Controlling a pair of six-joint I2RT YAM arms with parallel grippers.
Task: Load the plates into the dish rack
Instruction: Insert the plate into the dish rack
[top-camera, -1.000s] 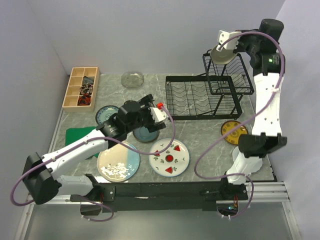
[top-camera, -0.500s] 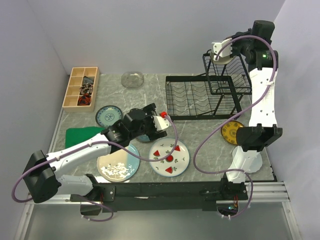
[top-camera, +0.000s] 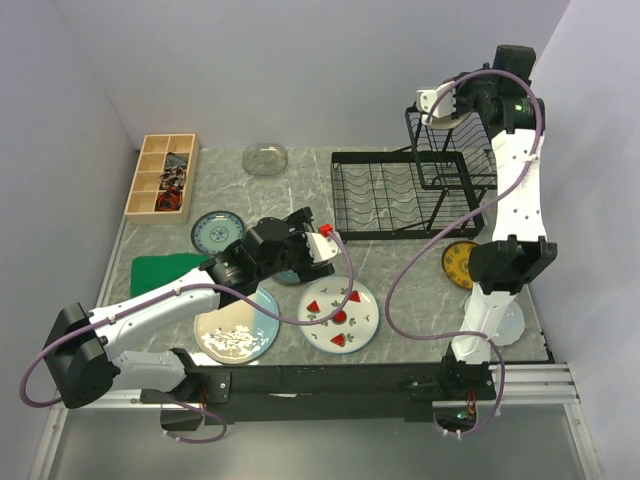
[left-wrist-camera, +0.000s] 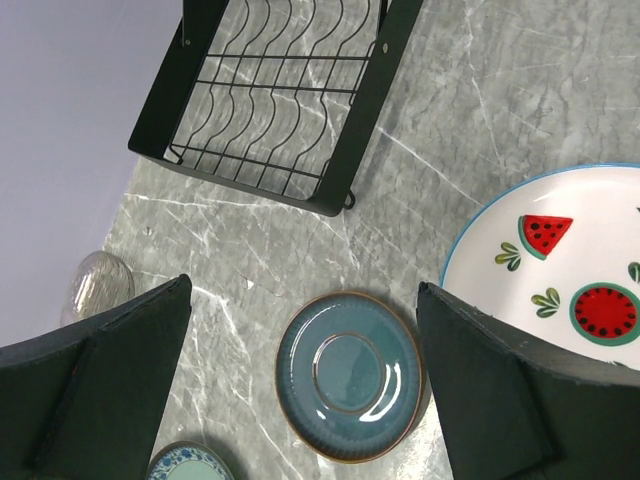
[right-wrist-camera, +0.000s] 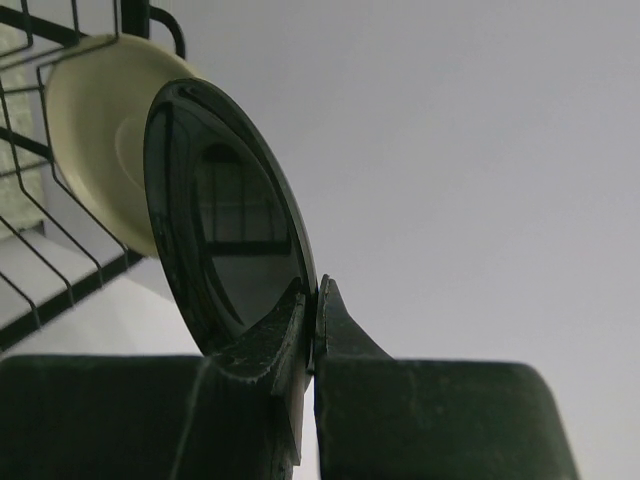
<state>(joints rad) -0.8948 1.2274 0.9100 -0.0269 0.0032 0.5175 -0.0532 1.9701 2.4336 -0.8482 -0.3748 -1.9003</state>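
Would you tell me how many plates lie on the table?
7: glass far left, blue-patterned by the cloth, slate-blue below the left gripper, cream-and-blue and watermelon near, yellow right, white near right. More may be hidden.

Bare tabletop (left-wrist-camera: 480, 130) (dish rack (left-wrist-camera: 366, 112) beyond)

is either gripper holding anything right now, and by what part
The right gripper is pinching a glossy black round plate by the edge of its rim. The left gripper is open and holds nothing.
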